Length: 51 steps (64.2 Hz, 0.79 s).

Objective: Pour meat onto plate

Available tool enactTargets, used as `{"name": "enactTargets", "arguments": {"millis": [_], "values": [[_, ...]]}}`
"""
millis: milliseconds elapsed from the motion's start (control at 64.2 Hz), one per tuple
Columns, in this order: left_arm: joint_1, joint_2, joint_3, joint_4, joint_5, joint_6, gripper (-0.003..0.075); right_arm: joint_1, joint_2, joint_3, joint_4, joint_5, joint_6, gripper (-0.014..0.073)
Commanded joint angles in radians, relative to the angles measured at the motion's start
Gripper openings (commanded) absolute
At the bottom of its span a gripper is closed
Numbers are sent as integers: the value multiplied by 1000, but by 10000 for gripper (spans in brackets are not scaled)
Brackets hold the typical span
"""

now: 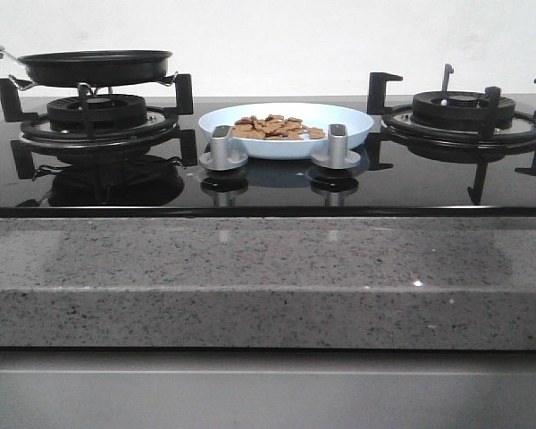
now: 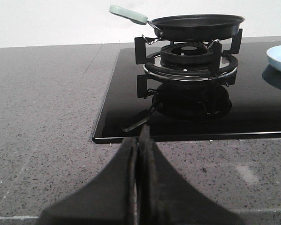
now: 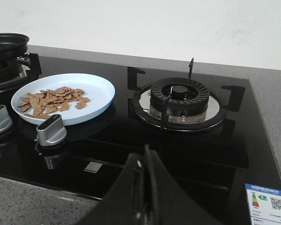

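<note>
Evidently the pour is finished, by my reading: the meat (image 1: 273, 128) lies heaped in the plate (image 1: 353, 134), which sits on the glass hob between the two burners, just behind the two knobs (image 1: 222, 147). The frying pan (image 1: 96, 67) rests level on the left burner (image 1: 98, 121), at about nine o'clock from the plate, and I see nothing in it from this low angle.

The left hand (image 2: 138, 154) has its fingers pressed together, empty, over the stone worktop (image 2: 42, 117). The right hand (image 3: 147, 173) is likewise closed and empty, over the hob's front edge.

What remains, I judge, is a clean withdrawal: keep both arms low and clear of the pan handle (image 2: 128, 14).

The right wrist view looks down into the plate and shows chunks spread toward one side. The left wrist view alone shows the pale handle in full. Only the front view shows the plate centred between the burners.
</note>
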Motion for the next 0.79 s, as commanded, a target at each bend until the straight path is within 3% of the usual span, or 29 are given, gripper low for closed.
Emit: {"name": "enactTargets", "arguments": {"millis": [0, 93, 249, 576, 779], "values": [[3, -17, 5, -12, -77, -6, -20, 0, 3, -7, -7, -95, -9, -71], [3, -17, 5, -12, -77, -6, -20, -10, 2, 27, -94, -133, 28, -71], [3, -17, 5, -12, -77, -6, -20, -47, -49, 122, -280, -183, 230, -71], [3, -17, 5, -12, -77, -6, -20, -101, -313, 343, -267, -181, 272, -71], [3, -17, 5, -12, -77, -6, -20, -103, -383, 345, -267, -66, 272, -71]]}}
